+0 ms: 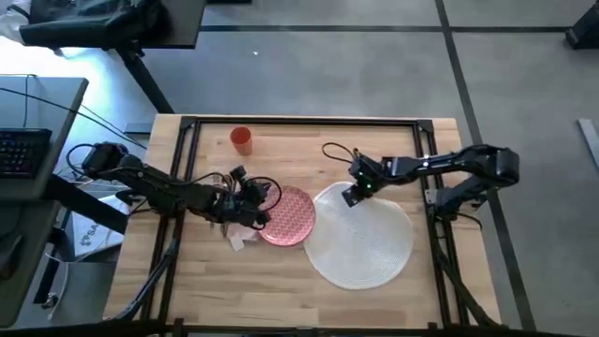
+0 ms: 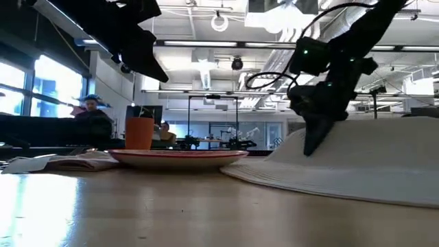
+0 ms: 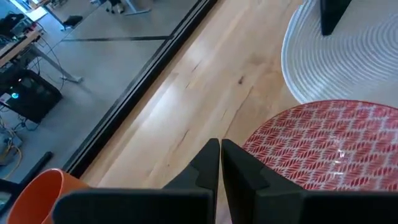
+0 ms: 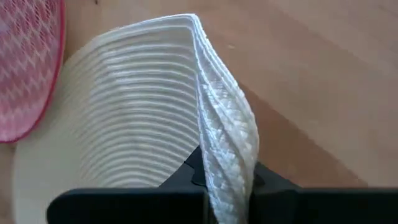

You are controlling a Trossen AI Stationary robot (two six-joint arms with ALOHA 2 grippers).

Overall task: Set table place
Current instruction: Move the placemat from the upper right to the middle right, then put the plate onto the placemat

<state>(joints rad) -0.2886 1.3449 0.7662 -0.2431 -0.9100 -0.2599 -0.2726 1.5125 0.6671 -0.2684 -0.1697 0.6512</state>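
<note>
Beside the table we see a grey desk (image 1: 42, 122) with a black keyboard (image 1: 21, 153). Behind it stands a dark office chair (image 1: 112, 23). Far back sits a person (image 2: 91, 110).

From above, the left arm hides whatever lies beside the red-patterned plate (image 1: 288, 216); only a pale scrap (image 1: 237, 241) pokes out toward the table's (image 1: 281, 281) front edge, too small to tell. The orange cup (image 3: 31, 196) is cut off in the left wrist view. The woven white round mat (image 4: 124, 124) covers the right gripper's (image 4: 217, 180) fingertips.
</note>
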